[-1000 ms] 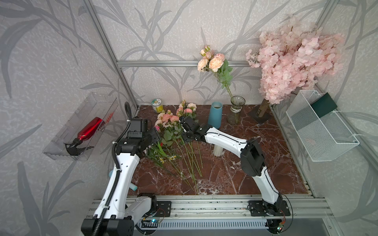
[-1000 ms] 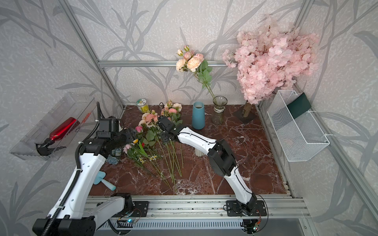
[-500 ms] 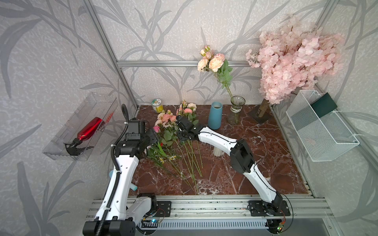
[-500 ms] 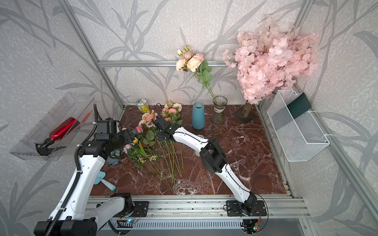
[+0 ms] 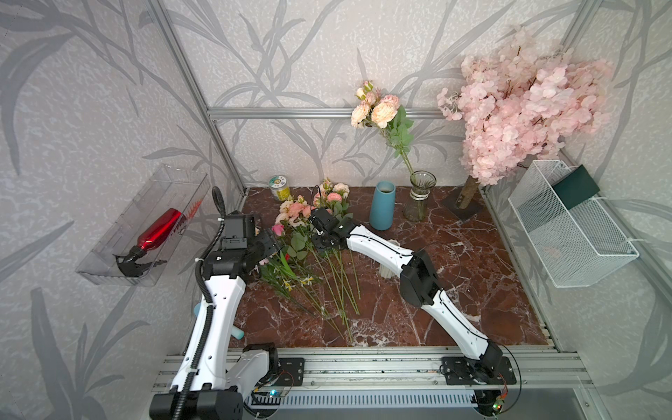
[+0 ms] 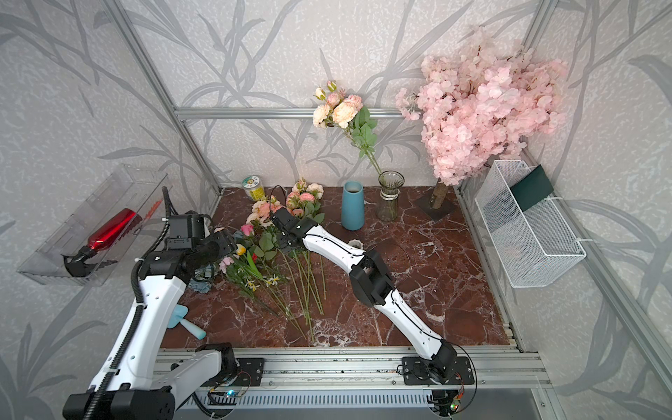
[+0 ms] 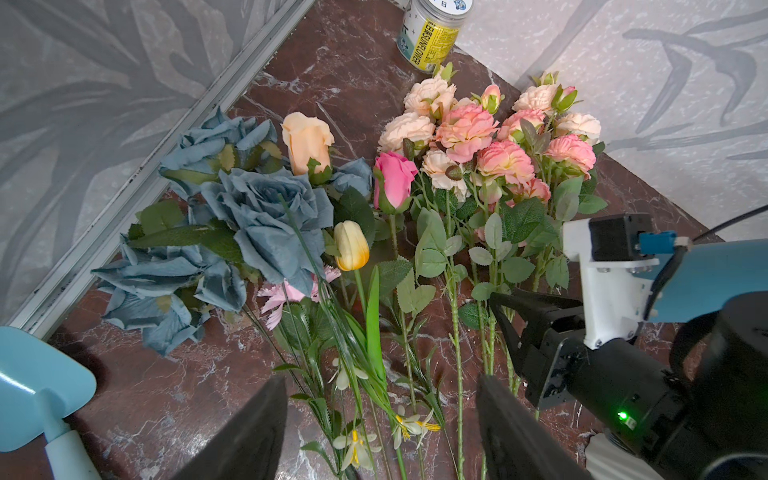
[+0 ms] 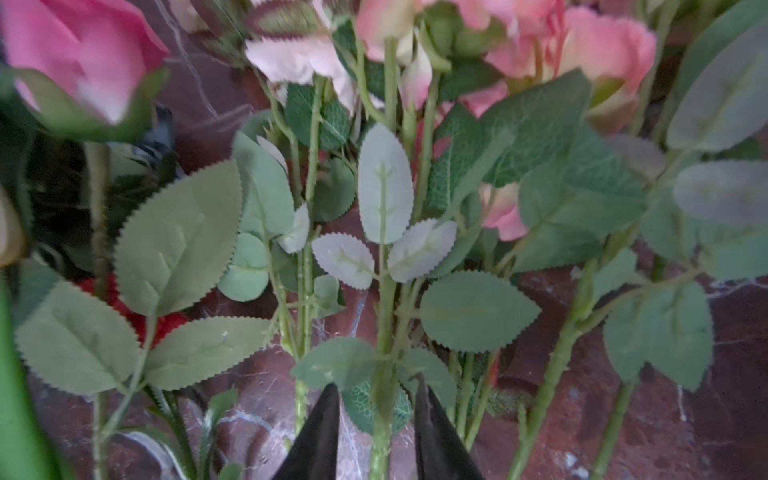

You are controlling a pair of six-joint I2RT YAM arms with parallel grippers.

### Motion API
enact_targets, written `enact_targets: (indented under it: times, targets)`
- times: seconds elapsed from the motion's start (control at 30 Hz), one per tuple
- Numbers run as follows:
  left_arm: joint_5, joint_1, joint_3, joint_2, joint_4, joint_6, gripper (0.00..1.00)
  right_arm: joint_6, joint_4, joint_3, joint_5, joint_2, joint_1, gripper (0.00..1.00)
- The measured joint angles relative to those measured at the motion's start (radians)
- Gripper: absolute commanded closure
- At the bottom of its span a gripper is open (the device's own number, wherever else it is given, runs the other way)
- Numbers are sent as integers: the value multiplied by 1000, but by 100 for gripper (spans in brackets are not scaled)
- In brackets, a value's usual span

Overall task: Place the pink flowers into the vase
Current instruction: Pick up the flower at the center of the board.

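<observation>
Marble tabletop (image 5: 472, 272), right pincer (image 8: 376, 384) part-open astride 1 stem (image 8: 384, 316) of pink flowers (image 7: 465, 129), nothing gripped; closing may snag neighbouring stems (image 8: 306, 266) beside it; left pincer (image 7: 380, 380) gapes empty.

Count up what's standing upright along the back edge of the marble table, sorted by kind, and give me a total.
Vases: 2, the blue vase and the glass vase
Jars: 1, the yellow-labelled jar
Trees: 1, the pink blossom tree
Total: 4
</observation>
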Motion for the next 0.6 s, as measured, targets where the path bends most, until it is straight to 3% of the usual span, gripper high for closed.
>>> enact_targets:
  times: [0.17, 0.23, 0.4, 0.6]
  targets:
    - [6, 5, -3, 0, 0, 0, 27, 0, -32, 17, -1, 24, -2, 68]
    - [8, 6, -3, 0, 0, 0, 27, 0, -39, 38, -5, 37, -5, 73]
    - [11, 12, -4, 0, 0, 0, 27, 6, -43, 69, -40, 65, -20, 96]
    - [18, 18, -7, 0, 2, -1, 27, 6, -47, 66, -73, 63, -29, 100]
